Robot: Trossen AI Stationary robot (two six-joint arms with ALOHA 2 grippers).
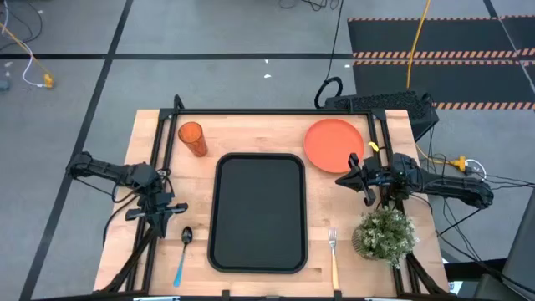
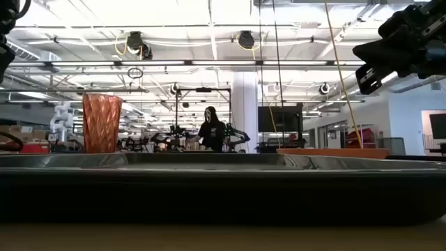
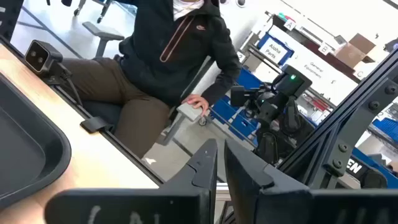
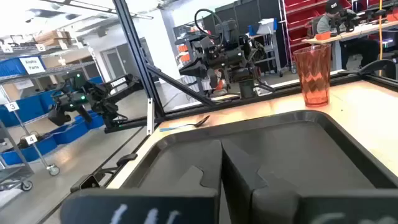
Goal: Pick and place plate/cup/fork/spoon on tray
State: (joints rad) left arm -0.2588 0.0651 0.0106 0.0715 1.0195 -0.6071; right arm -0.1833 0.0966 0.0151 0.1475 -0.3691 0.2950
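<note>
**A:** How much of the table-setting is done?

**B:** None of it, judging by the high view. The tray (image 1: 259,213) sits in the middle of the table with nothing on it. The plate (image 1: 333,144) lies at the far right, the cup (image 1: 192,138) stands at the far left, the spoon (image 1: 183,252) lies near the front just left of the tray, and the fork (image 1: 333,250) lies near the front just right of it. All four are on the bare wood.

**B:** So four placements remain.

**A:** And the arms?

**B:** The right gripper (image 1: 354,176) hangs beside the near edge of the plate, between the plate and a small potted plant (image 1: 384,234). Its fingers look pressed together with nothing between them. The left gripper (image 1: 157,213) hovers at the left side, just beyond the spoon's bowl, fingers likewise closed and holding nothing.

**A:** Which goes first?

**B:** Probably the plate, given where the right gripper is, though that is a guess.
</note>
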